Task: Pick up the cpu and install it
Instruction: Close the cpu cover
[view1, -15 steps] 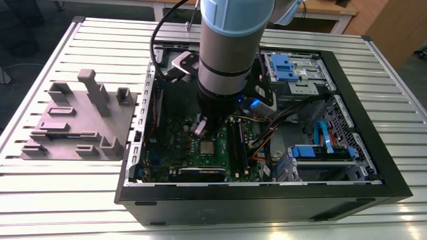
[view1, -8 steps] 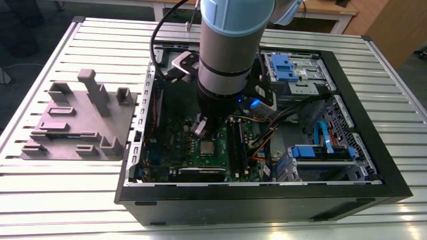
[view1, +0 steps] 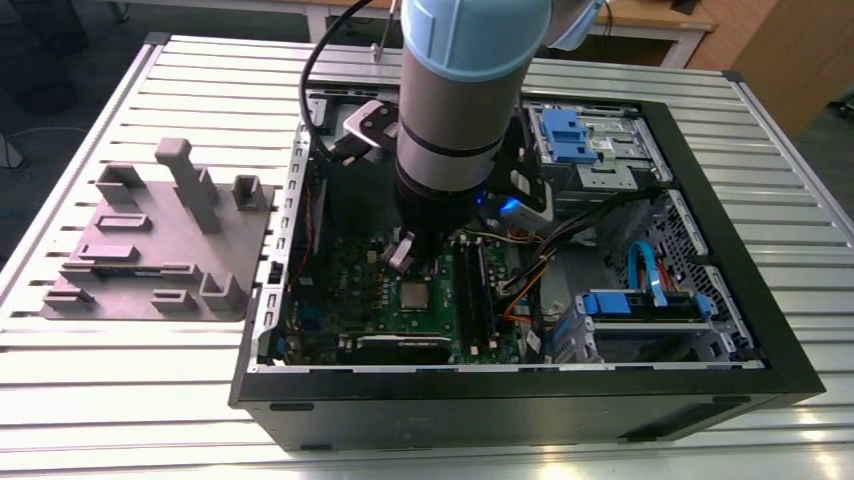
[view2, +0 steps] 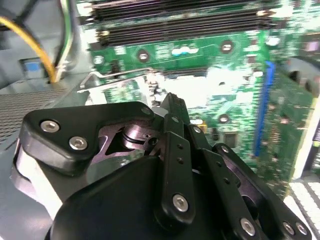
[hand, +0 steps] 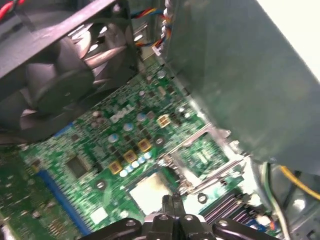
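The cpu (view1: 415, 293) is a small silvery square lying flat in its socket on the green motherboard inside the open computer case (view1: 534, 400). In the first wrist view the cpu (hand: 150, 191) shows as a pale square. The shiny socket frame (hand: 202, 150) stands swung open beside it. My gripper (view1: 407, 255) hangs just above the board, a little to the far side of the cpu. Its fingertips are pressed together in both wrist views (hand: 172, 201) (view2: 172, 102), with nothing between them.
A grey plastic plate with upright blocks (view1: 147, 250) lies on the slatted table at the exterior view's left. Inside the case are a black fan (hand: 55, 75), memory slots (view2: 175, 15), coloured cables (view1: 534, 270) and blue drive brackets (view1: 641, 303).
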